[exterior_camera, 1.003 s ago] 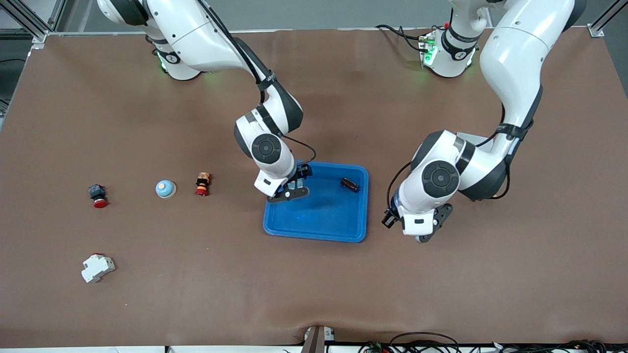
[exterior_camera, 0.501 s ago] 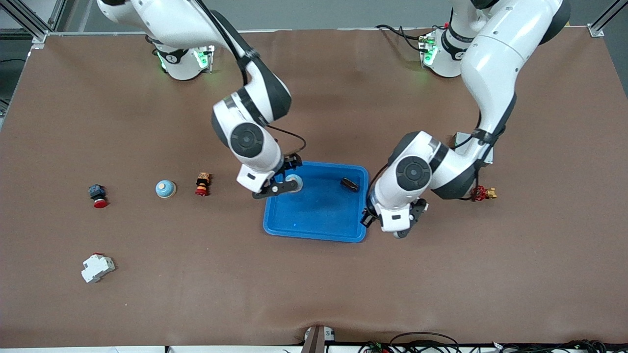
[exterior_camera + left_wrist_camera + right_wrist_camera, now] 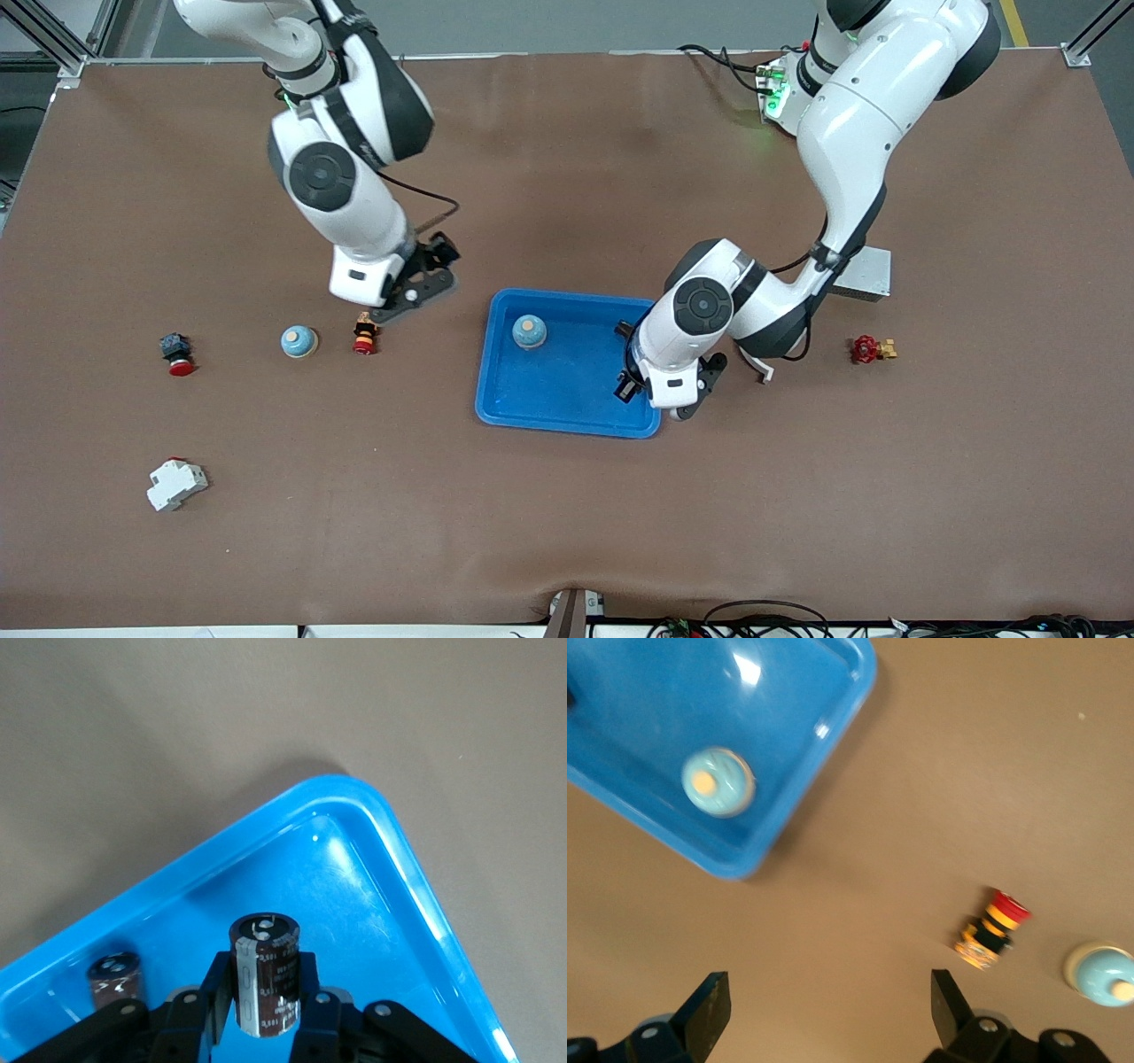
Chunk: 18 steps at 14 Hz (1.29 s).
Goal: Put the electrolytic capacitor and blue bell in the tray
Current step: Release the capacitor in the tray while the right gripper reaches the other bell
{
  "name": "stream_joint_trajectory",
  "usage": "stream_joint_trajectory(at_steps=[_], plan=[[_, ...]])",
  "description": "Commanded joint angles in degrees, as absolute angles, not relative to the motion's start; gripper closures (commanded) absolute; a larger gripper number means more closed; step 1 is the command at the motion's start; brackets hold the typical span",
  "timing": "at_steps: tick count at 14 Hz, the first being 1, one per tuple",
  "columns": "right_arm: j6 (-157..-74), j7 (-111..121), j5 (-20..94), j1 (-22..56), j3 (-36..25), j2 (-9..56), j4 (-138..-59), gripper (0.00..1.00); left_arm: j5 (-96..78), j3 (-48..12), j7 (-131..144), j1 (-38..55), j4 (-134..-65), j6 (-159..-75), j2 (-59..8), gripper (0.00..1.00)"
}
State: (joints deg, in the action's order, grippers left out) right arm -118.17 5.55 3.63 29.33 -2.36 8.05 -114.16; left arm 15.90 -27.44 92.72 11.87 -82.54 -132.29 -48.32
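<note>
Holding a black capacitor (image 3: 264, 976) upright between its fingers, the left tool (image 3: 671, 397) sits over the tray (image 3: 567, 403) corner nearest the left arm's end of the counter (image 3: 567, 514), jaws clamped narrow on it. Left wrist view also shows a 2nd dark capacitor (image 3: 114, 979) lying in the tray just beside the held one. Right tool (image 3: 409, 292) is up over bare counter w/ jaws spread wide, nothing in them, above a small red-and-yellow button switch (image 3: 364, 332). One blue bell (image 3: 529, 331) is already inside the tray, at the end toward the right arm. Another blue bell (image 3: 299, 341) is out on the counter beside that switch, further toward the right arm's end. Other stuff: a red-capped dark button (image 3: 176, 353), a white breaker (image 3: 175, 484) nearer the camera, and a red valve thing (image 3: 870, 349) toward the left arm's end.
</note>
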Motion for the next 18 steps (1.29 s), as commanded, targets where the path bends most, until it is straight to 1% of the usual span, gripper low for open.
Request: stream_joint_trajectory(at_steps=[1,4,5,6,7,8,10,12,13,16,18], plan=[[-121.73,14.03,2.64,24.28,-1.58,-0.42,-125.4,0.0,15.38,-26.98,93.16,12.74,-81.12,-134.99,-50.53,1.0],[-121.73,24.75,2.55,16.9,-1.58,-2.28,-129.37,0.0,15.47,-26.89,92.47,13.1,-81.3,-135.0,-51.24,1.0],[-121.82,28.87,2.64,13.92,-1.58,-2.11,-129.55,0.0,15.47,-26.89,92.55,13.01,-81.3,-135.0,-51.33,0.68],[-123.03,33.53,2.64,10.84,-1.58,-1.76,-129.64,0.0,15.9,-26.89,92.29,13.01,-81.3,-135.0,-51.24,0.22],[-125.4,38.71,2.64,7.85,-1.58,-0.89,-129.99,0.0,16.08,-26.89,92.2,13.01,-81.3,-135.0,-50.98,0.0],[-128.03,43.37,2.64,5.56,-1.58,0.95,-129.99,0.0,16.08,-26.89,92.2,12.92,-81.3,-134.83,-50.54,0.0],[-132.17,47.62,2.46,3.52,-1.67,5.6,-129.64,0.0,16.26,-26.98,92.2,11.87,-81.3,-133.43,-48.61,0.0],[-136.12,48.08,0.89,2.38,-1.58,9.39,-129.46,0.0,16.09,-26.98,90.72,10.99,-81.12,-129.05,-45.72,0.0],[-137.27,48.08,0.27,2.37,-1.58,10.97,-129.11,0.0,16.08,-27.59,87.92,8.9,-81.12,-126.33,-44.66,0.0],[-141.57,48.25,0.09,2.37,-1.58,15.02,-128.76,0.0,15.47,-27.51,77.46,5.46,-81.12,-120.52,-38.61,0.0],[-142.73,48.52,0.09,2.37,-1.58,17.04,-128.76,0.0,15.38,-27.69,70.88,2.12,-81.12,-116.74,-35.09,0.0]])
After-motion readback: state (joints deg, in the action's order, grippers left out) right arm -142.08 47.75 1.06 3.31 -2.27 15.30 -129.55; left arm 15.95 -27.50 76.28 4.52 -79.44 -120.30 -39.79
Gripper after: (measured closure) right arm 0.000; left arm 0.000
